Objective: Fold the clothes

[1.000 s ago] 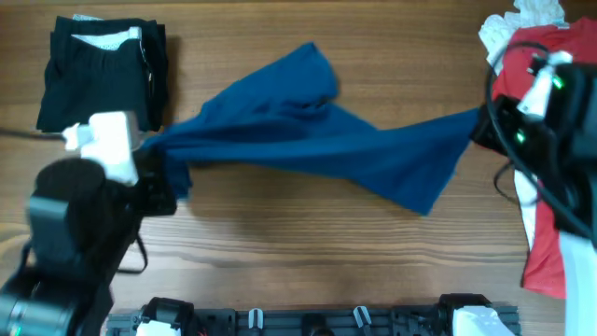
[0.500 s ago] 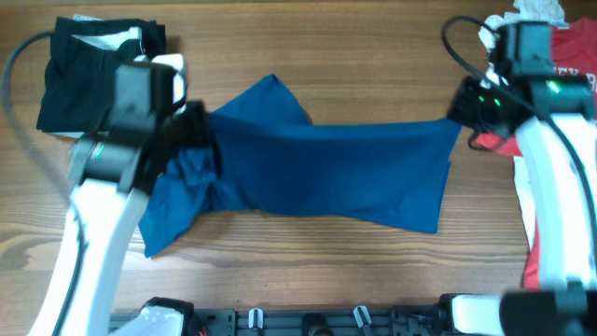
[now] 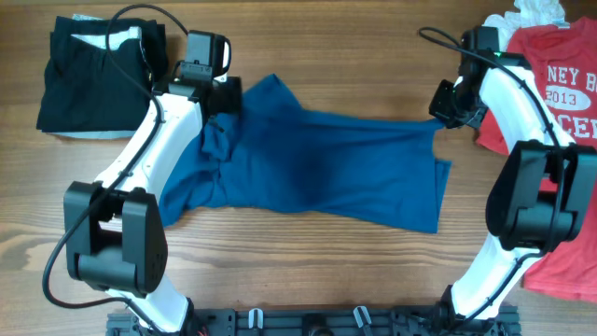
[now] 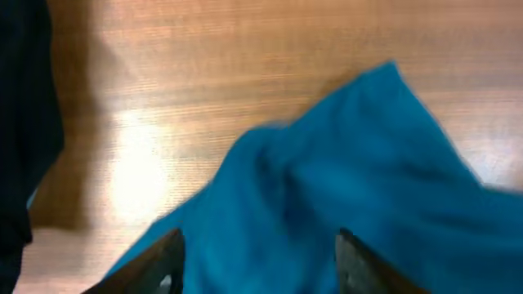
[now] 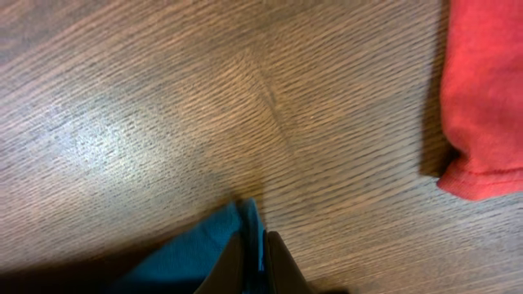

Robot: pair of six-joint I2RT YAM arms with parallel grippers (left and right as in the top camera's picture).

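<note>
Overhead: a blue shirt (image 3: 326,173) lies spread on the table (image 3: 373,56) between the left gripper (image 3: 227,96) and right gripper (image 3: 446,110). Left wrist: the jaws stand wide apart over blue cloth. Right wrist: the jaws pinch the shirt's corner, a red shirt (image 5: 490,98) off to their right.

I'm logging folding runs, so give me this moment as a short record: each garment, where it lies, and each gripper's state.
blue shirt: spread across the middle of the table, bunched at its left end
left gripper: open, over the shirt's bunched left end
right gripper: shut on the shirt's far right corner
black garment: folded, far left corner of the table
red T-shirt: right edge, white lettering, not folded
</note>
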